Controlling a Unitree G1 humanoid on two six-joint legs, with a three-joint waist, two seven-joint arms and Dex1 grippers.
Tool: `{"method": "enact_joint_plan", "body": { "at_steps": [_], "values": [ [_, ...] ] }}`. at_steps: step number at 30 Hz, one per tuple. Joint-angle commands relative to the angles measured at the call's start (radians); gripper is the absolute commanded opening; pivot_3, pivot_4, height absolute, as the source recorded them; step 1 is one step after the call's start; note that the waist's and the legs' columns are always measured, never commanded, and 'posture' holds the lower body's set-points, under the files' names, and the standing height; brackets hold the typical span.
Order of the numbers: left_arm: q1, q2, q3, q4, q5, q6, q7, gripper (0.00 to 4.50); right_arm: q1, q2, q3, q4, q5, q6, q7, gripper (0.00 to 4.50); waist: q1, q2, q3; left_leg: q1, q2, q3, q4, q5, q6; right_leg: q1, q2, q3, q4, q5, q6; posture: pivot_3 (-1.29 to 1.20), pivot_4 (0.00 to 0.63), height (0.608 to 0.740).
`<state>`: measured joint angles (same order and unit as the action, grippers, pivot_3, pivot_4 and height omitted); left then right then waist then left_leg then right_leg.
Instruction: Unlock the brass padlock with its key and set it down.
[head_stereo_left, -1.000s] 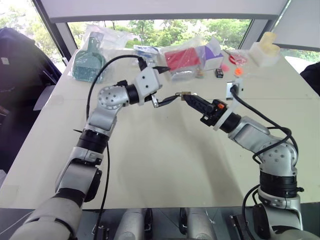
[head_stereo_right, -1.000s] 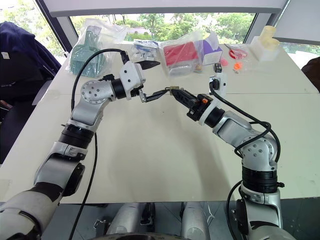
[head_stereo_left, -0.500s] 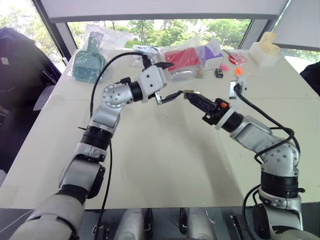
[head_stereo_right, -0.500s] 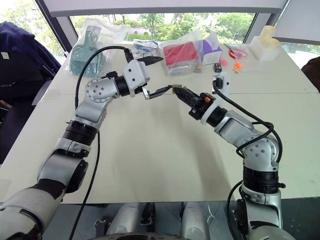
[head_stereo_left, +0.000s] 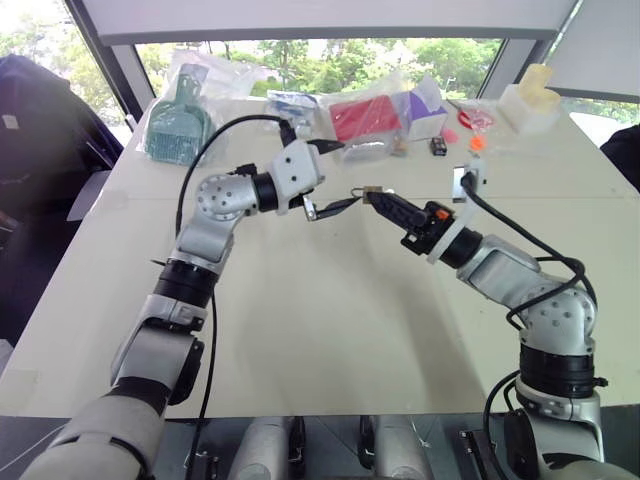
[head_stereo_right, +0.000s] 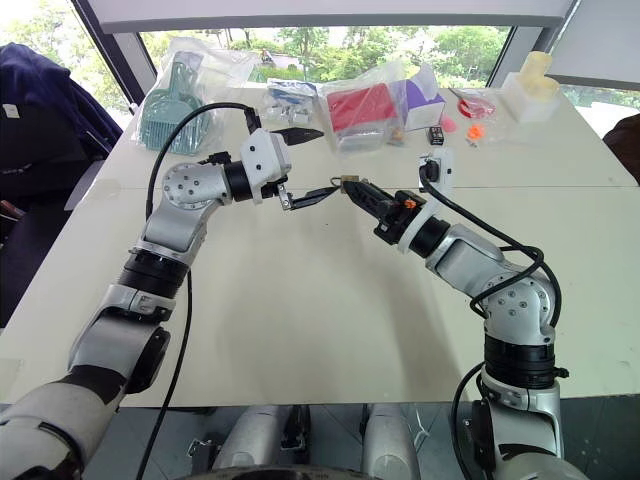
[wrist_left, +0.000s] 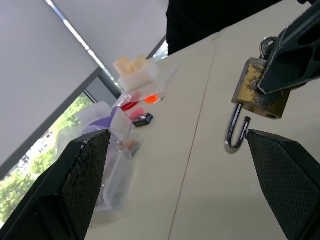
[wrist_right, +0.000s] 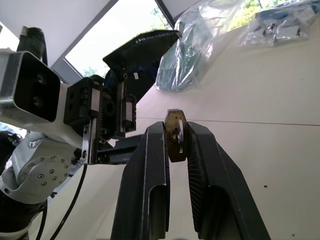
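My right gripper (head_stereo_left: 374, 193) is shut on the brass padlock (wrist_right: 175, 136) and holds it up over the middle of the table. The padlock's yellow body (wrist_left: 260, 92) is pinched between the black fingertips, and its silvery shackle (wrist_left: 234, 134) sticks out like a hook. My left gripper (head_stereo_left: 335, 177) stands open right in front of it, one finger (head_stereo_left: 325, 147) above and one finger (head_stereo_left: 338, 206) level with the padlock, touching its shackle. I cannot make out the key in any view.
Along the table's far edge lie bagged items: a teal brush (head_stereo_left: 178, 125), a red box (head_stereo_left: 365, 118), a purple box (head_stereo_left: 425, 110), a small black object (head_stereo_left: 438, 146), orange bits (head_stereo_left: 476, 142) and a white block (head_stereo_left: 528, 98). A dark garment (head_stereo_left: 30, 150) hangs left of the table.
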<state>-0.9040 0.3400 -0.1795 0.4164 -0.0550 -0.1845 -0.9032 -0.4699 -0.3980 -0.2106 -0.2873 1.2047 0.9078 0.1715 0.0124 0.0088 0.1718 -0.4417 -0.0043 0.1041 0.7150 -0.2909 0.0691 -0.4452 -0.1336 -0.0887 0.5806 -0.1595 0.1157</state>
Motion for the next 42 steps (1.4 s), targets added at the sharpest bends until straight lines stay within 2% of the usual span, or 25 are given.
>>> {"method": "enact_joint_plan", "body": {
  "at_steps": [1, 19, 32, 36, 39, 42],
  "values": [
    [-0.013, -0.002, 0.016, -0.045, -0.017, 0.003, 0.004, 4.49, -0.019, 0.005, -0.013, -0.042, 0.019, -0.014, 0.012, 0.10, -0.001, 0.000, 0.000, 0.000, 0.000, 0.000, 0.000, 0.000, 0.000, 0.000, 0.000, 0.000, 0.000, 0.000, 0.000, 0.00, 0.150, 0.735],
    [-0.094, -0.033, 0.020, 0.093, 0.040, -0.090, 0.089, 4.49, 0.010, 0.010, 0.004, -0.078, 0.067, 0.009, 0.001, 0.10, -0.001, 0.000, 0.000, 0.000, 0.000, 0.000, 0.000, 0.000, 0.001, 0.000, 0.000, 0.000, 0.000, 0.000, 0.000, 0.00, 0.150, 0.735],
    [-0.045, -0.016, 0.016, 0.059, 0.038, -0.054, 0.096, 4.49, 0.027, 0.010, 0.005, -0.069, 0.068, 0.008, 0.000, 0.10, -0.002, 0.000, 0.000, 0.000, 0.000, 0.000, 0.000, -0.001, 0.001, 0.000, 0.000, 0.000, 0.000, 0.000, 0.000, 0.00, 0.150, 0.735],
    [0.034, 0.040, 0.018, -0.010, 0.009, 0.082, 0.028, 4.49, 0.040, -0.010, -0.027, -0.012, 0.071, 0.024, -0.037, 0.10, -0.005, 0.000, 0.000, 0.000, 0.000, 0.000, 0.000, 0.000, 0.001, 0.000, 0.000, 0.000, 0.000, 0.000, 0.000, 0.00, 0.150, 0.735],
    [0.123, 0.090, 0.038, -0.154, -0.080, 0.310, -0.042, 4.49, 0.077, -0.086, 0.040, 0.056, -0.031, 0.096, -0.021, 0.10, -0.005, 0.000, 0.000, 0.000, 0.000, 0.000, 0.000, 0.000, 0.000, 0.000, 0.000, 0.000, 0.000, 0.000, 0.000, 0.00, 0.150, 0.735],
    [0.203, 0.146, 0.045, -0.336, -0.209, 0.551, -0.127, 4.49, 0.069, -0.085, 0.044, 0.150, -0.029, 0.160, -0.037, 0.10, -0.010, 0.000, 0.000, 0.000, 0.000, 0.000, 0.000, 0.000, 0.000, 0.000, 0.000, 0.000, 0.000, 0.000, 0.000, 0.00, 0.150, 0.735]
  ]
}}
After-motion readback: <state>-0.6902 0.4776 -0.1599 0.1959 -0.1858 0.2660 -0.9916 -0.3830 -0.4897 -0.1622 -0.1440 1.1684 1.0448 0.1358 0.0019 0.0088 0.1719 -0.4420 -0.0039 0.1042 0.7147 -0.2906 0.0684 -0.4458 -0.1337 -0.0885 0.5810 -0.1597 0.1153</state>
